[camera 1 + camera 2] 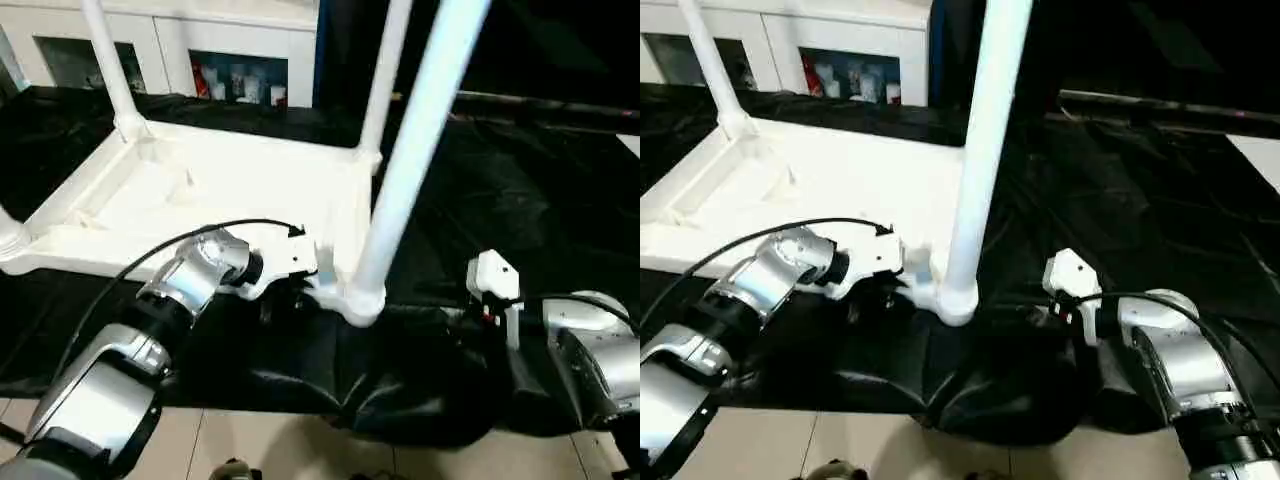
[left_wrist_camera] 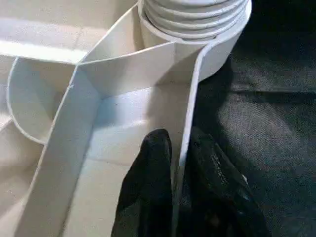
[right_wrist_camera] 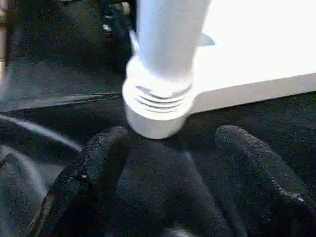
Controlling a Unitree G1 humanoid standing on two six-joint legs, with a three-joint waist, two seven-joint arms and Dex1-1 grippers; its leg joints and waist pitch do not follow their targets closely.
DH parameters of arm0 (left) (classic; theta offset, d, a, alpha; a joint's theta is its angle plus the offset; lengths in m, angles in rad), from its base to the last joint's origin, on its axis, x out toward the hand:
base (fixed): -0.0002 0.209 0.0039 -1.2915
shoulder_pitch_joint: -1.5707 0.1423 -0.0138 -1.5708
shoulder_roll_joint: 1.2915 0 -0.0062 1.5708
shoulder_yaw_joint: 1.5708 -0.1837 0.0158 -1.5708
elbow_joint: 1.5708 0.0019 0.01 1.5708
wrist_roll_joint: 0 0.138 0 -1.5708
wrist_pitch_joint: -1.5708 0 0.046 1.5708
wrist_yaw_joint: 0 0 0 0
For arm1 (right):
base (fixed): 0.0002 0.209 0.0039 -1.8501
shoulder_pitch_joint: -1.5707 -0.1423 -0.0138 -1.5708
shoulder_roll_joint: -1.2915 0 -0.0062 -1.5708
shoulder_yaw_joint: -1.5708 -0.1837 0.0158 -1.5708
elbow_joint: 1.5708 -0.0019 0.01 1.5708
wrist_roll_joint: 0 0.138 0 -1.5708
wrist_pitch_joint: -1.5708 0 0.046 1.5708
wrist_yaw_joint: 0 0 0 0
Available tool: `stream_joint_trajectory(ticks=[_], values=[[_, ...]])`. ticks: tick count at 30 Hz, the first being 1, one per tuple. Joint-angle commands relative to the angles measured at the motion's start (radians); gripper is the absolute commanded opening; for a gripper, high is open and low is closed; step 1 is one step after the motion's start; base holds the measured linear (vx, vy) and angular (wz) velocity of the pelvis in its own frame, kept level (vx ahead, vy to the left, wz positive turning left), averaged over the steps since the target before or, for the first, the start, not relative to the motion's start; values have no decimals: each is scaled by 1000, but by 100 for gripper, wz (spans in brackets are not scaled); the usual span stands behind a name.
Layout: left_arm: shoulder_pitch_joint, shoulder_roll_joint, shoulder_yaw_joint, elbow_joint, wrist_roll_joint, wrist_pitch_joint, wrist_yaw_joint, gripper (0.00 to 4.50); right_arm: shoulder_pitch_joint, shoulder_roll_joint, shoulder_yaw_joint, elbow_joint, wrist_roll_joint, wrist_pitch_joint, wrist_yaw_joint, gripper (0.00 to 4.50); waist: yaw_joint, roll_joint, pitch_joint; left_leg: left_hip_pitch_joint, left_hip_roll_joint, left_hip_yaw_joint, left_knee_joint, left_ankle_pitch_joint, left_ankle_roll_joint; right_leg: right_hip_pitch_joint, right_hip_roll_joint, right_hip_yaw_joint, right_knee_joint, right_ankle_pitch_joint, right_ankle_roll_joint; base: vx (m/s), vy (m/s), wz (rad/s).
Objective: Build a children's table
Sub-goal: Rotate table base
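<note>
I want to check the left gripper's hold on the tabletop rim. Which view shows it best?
The left wrist view: the left gripper straddles the tabletop rim, one finger each side. The eye views show its white wrist at that edge; the fingers are hidden.

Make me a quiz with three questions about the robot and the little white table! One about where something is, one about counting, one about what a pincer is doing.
1. Where do the table's legs point?
A. Up
B. Down at the floor
C. Flat on the cloth

2. How many legs stand in the corner sockets?
A. One
B. Two
C. At least three

3. What is the left pincer doing?
A. Hanging apart from the table
B. Pinching the tabletop's rim
C. Holding a leg

Answers:
1. A: the tabletop lies underside up and the near leg rises from its socket.
2. C: the head views show three legs standing.
3. B: the left pincer has one finger on each side of the thin rim wall; the right pincer is open beside the socket.
</note>
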Motion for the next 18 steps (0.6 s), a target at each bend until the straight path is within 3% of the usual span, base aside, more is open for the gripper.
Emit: stream_joint_trajectory(ticks=[1,4,9,12,14,16,18], values=[[41,-17,38,-32,-5,112,95,38,-25,14,-23,28,-26,-13,-61,320,1,-4,-85,15,55,-32,-65,-253,22,47,-82,46,-83,-362,-196,0,0,0],[66,-38,93,-72,-7,190,198,28,-40,36,-32,49,-41,-25,-116,320,-8,-6,-82,15,53,-32,-64,-266,20,46,-80,43,-89,-410,-187,0,0,0],[132,-29,134,-162,-8,255,268,20,-48,61,-27,57,-42,-6,-162,320,-32,-12,-80,8,45,-37,-62,-280,28,46,-78,34,-104,-540,-118,0,0,0],[179,-13,142,-207,-1,184,294,12,-46,77,-16,54,-49,-3,-179,320,-45,-12,-79,3,41,-39,-61,-289,32,43,-74,30,-112,-585,-90,0,0,0],[225,-1,146,-243,-31,32,262,7,-48,93,-5,62,-58,-10,-196,320,-51,-18,-78,3,40,-40,-60,-294,34,39,-77,27,-121,-629,-62,0,0,0],[243,8,143,-260,-30,0,255,1,-50,100,-2,67,-64,-15,-205,320,-48,-10,-82,15,47,-40,-63,-297,32,31,-74,31,-116,-575,-81,0,0,0],[258,17,139,-272,-29,-41,249,1,-55,107,0,72,-66,-18,-213,320,-47,-10,-79,17,50,-39,-65,-307,33,28,-72,32,-113,-542,-99,0,0,0]])
